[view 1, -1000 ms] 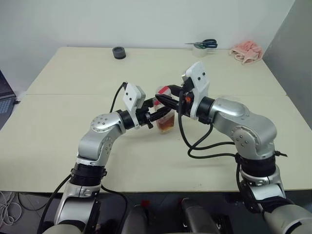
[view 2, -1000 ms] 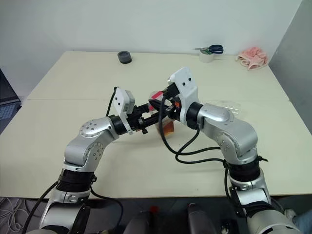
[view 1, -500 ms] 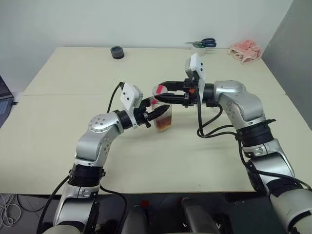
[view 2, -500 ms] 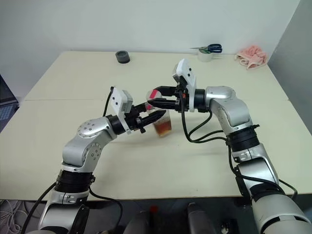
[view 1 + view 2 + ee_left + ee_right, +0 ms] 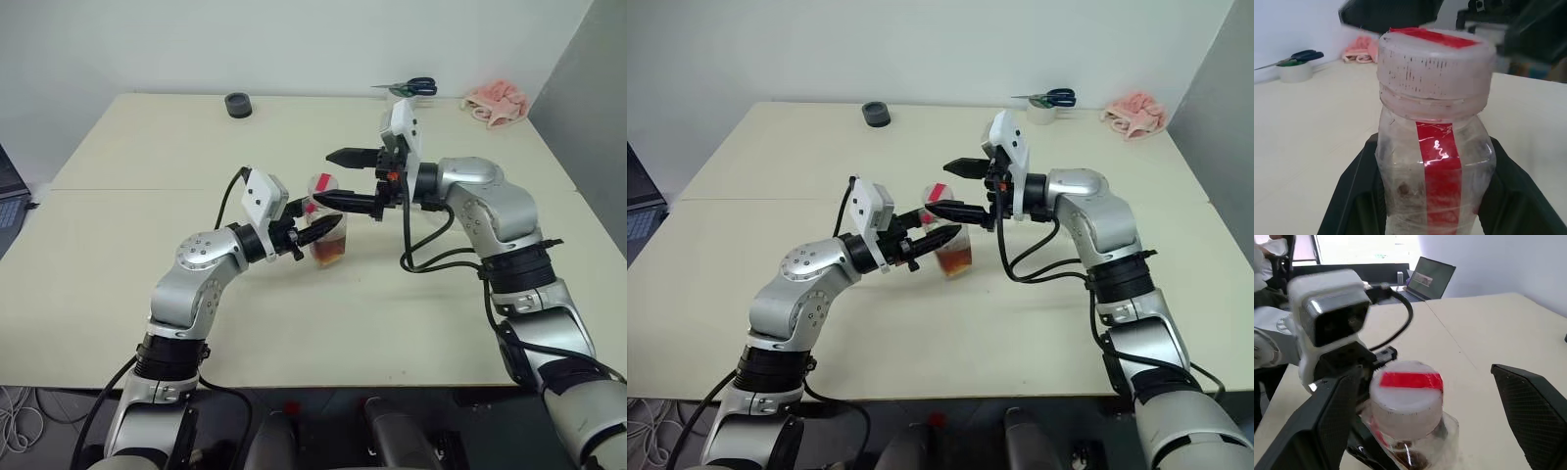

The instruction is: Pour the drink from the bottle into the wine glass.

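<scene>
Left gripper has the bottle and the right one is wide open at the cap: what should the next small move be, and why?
Probably close the right gripper on the cap: its fingers straddle it, the left gripper holds the bottle, and the cap's still on.

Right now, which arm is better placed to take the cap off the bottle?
The right, probably. The right claw is open beside the cap, while the left claw is shut on the bottle and must steady it.

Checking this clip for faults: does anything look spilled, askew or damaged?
Nothing stands out. The bottle stands upright on the table, cap on, clamped by the left gripper. The right gripper is open around the cap. No spill shows.
</scene>
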Robot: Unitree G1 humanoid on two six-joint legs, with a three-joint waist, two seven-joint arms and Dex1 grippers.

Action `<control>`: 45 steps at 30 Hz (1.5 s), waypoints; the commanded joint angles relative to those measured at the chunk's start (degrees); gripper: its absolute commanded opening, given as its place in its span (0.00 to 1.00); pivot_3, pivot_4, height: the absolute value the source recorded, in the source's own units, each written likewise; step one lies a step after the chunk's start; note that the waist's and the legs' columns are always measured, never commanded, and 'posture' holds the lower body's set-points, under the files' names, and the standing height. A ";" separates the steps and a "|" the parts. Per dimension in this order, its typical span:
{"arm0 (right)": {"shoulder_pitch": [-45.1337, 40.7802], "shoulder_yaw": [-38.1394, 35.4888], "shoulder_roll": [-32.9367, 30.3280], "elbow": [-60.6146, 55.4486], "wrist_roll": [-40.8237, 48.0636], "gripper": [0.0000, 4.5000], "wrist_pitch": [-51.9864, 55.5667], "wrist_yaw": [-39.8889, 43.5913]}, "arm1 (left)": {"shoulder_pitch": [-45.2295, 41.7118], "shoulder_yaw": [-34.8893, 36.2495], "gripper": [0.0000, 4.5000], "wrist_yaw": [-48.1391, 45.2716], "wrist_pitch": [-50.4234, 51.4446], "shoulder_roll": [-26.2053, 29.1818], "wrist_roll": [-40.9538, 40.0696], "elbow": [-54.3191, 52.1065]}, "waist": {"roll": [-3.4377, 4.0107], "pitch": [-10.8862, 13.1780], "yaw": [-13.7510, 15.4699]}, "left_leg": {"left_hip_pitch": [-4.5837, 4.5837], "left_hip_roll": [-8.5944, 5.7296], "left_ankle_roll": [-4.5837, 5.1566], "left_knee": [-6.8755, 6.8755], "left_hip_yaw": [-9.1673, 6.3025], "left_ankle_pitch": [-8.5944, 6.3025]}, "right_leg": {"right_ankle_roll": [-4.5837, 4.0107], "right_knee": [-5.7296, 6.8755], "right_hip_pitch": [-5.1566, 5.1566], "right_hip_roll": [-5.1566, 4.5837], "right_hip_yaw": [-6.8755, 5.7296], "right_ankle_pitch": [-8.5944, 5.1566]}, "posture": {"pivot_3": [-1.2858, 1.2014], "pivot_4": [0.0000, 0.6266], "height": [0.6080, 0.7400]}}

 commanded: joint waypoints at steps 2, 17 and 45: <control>0.30 -0.82 0.92 -6.85 1.69 1.00 2.60 -2.36 | -2.25 0.40 0.42 -0.87 -1.29 0.02 -0.85 -1.20 | 0.00 0.00 -0.12 | 0.02 0.01 0.00 0.00 0.00 0.00 | 0.00 0.02 0.00 0.01 0.00 0.00 | 0.52 0.24 1.00; -0.88 1.53 6.08 -1.46 -3.23 1.00 0.98 -6.94 | -2.12 -0.13 0.42 -1.67 -0.58 -0.08 -1.07 -2.52 | 0.00 0.00 -0.13 | 0.03 0.01 0.00 0.03 0.00 0.00 | 0.00 0.03 0.01 0.02 0.01 0.00 | 0.52 0.24 1.00; -3.39 -1.98 1.53 6.36 -3.96 1.00 -2.22 -3.47 | -0.84 0.08 0.42 -1.09 -0.51 0.80 -1.02 -3.28 | 0.00 0.00 -0.12 | 0.03 0.01 0.00 0.02 -0.01 0.00 | -0.01 0.03 0.01 0.01 0.00 0.00 | 0.52 0.24 1.00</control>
